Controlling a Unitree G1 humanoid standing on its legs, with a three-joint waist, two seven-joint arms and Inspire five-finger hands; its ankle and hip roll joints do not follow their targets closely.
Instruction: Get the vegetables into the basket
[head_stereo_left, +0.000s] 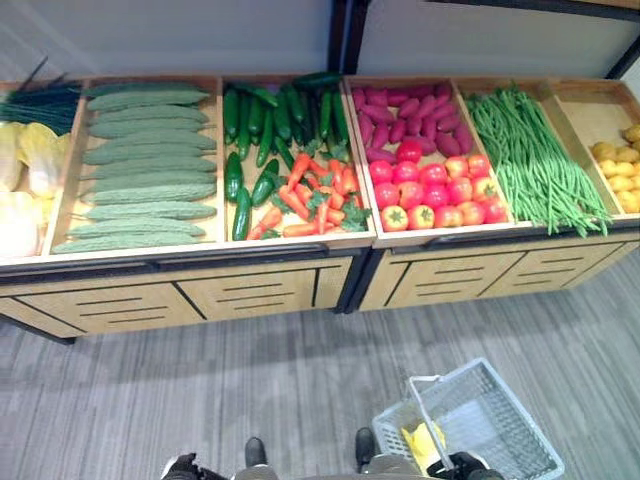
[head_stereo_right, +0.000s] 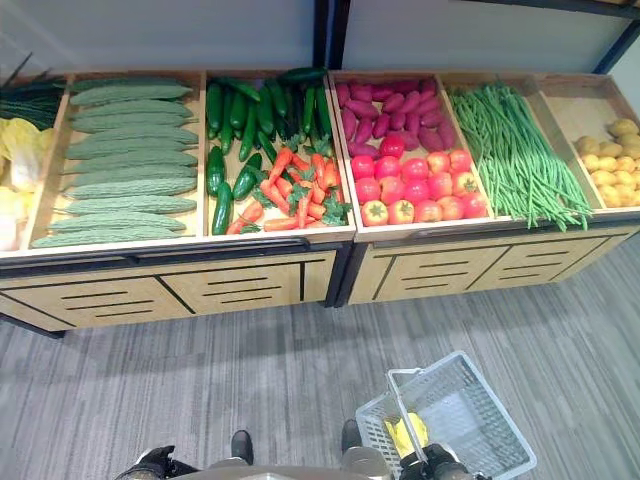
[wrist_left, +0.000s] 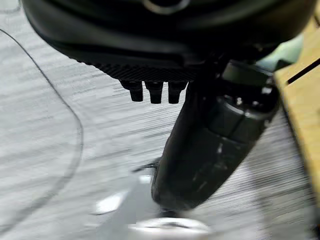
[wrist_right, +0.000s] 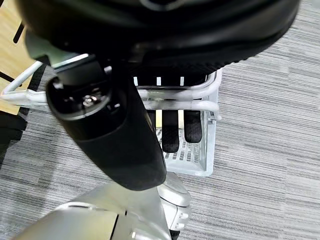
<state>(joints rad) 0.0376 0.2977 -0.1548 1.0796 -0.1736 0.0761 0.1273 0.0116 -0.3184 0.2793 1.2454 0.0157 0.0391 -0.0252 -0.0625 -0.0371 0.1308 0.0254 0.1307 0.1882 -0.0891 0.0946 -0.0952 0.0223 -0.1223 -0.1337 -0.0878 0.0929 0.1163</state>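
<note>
Left eye view is showing carrots (head_stereo_left: 315, 195) lying in the stall's (head_stereo_left: 290, 245) bin, basket (head_stereo_left: 480, 420) hanging above the floor. Left wrist view: left hand (wrist_left: 200, 145) is hanging open, empty. Right wrist view: right hand (wrist_right: 170, 127) is hooking the basket handle (wrist_right: 175, 106). Carrots look stiff, light; gripping mid-body seems safest.

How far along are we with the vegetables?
Barely started. Done: one yellow item already lies in the basket; I cannot tell what it is. In hand: the right hand has its fingers curled round the basket's handle, while the left hand holds nothing. Left: the carrots, cucumbers and tomatoes all sit in the display bins.
</note>
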